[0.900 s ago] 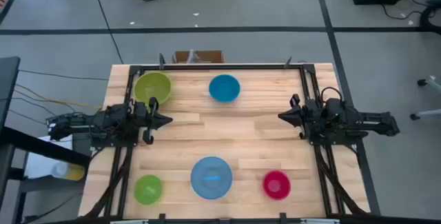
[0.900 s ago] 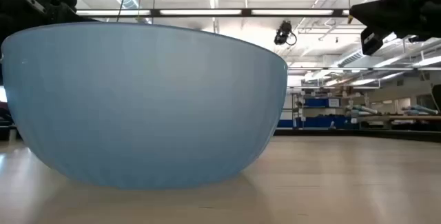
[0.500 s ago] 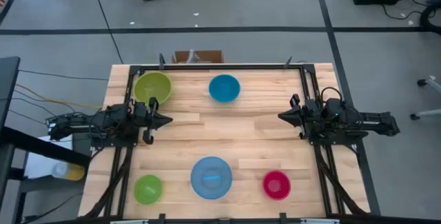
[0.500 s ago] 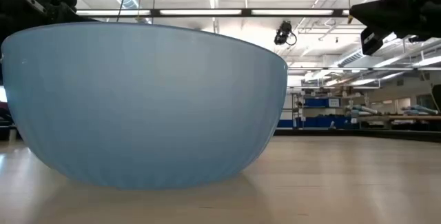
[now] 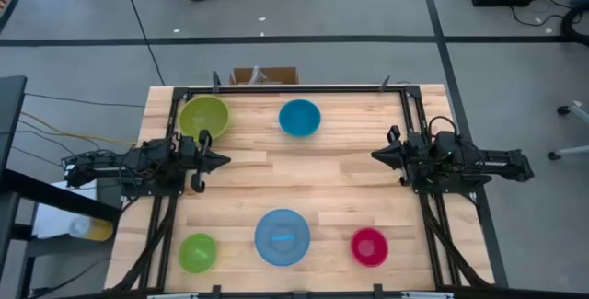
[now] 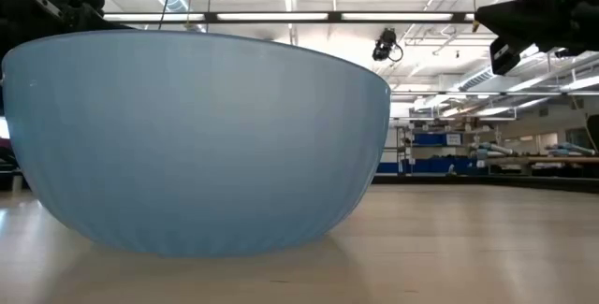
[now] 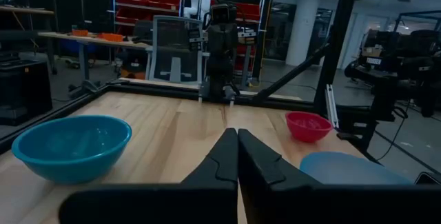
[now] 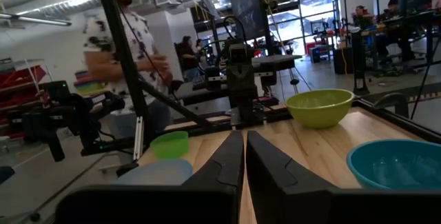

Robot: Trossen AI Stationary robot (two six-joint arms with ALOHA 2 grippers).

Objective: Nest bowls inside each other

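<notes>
Five bowls stand apart, each on its base on the wooden table (image 5: 304,175): a large lime green bowl (image 5: 203,116) at the far left, a bright blue bowl (image 5: 299,117) at the far middle, a small lime green bowl (image 5: 197,251) at the near left, a wide pale blue bowl (image 5: 282,236) at the near middle and a small magenta bowl (image 5: 369,246) at the near right. My left gripper (image 5: 226,160) hovers shut at the table's left edge, my right gripper (image 5: 375,155) shut at the right edge. Both point toward the table's middle and hold nothing.
A black frame (image 5: 294,88) runs around the table's edges. A cardboard box (image 5: 265,75) sits behind the far edge. In the right wrist view a person (image 8: 131,52) stands beyond the table. Bare wood lies between the two grippers.
</notes>
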